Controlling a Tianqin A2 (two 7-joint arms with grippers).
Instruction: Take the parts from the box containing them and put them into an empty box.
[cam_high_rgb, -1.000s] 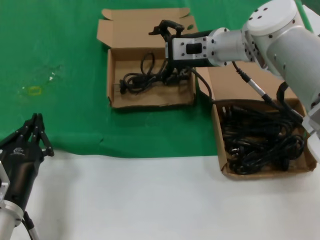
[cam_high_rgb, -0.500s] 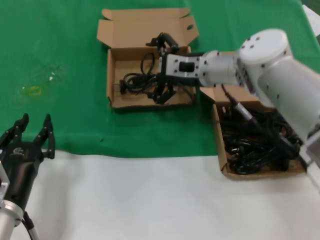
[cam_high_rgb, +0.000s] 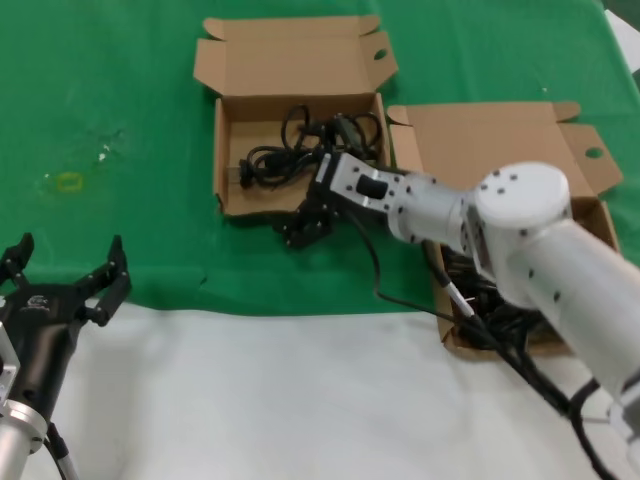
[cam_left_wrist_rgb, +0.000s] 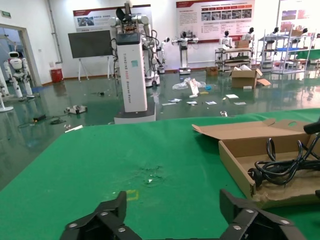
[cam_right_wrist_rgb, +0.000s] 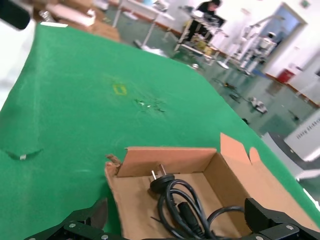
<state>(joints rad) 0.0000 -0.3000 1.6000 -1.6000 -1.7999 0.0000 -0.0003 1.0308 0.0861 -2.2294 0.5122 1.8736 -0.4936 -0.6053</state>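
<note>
1. The parts (cam_high_rgb: 520, 300) are thin black rubbery cords with chunky plug ends, heaped in a tangle in the box containing them (cam_high_rgb: 480, 140), mostly hidden behind the right arm in the head view. That box is plain brown cardboard, shallow, with a broad flat lid panel folded back and an ear flap with a round hole.
2. The empty box (cam_high_rgb: 290, 60) isn't actually empty: a coiled cord (cam_high_rgb: 285, 150) lies inside on the bare cardboard floor, and the right wrist view shows its plug with metal prongs. Same shallow mailer style, narrower lid strip, two ear flaps, one with a round hole. It sits just beside the other box, on the robot's left of it.
3. Right gripper (cam_high_rgb: 305, 225) hangs over the front wall of that box, black fingers spread apart, nothing between them.
4. Left gripper (cam_high_rgb: 65, 280) is parked near the table's front edge, well apart from both boxes, fingers splayed wide and holding nothing. There's small white writing on its black body but I can't read it.
5. Everything sits on a green felt-like cloth (cam_high_rgb: 110, 100) with a yellowish mark (cam_high_rgb: 68, 181); smooth white table (cam_high_rgb: 260, 400) in front.
</note>
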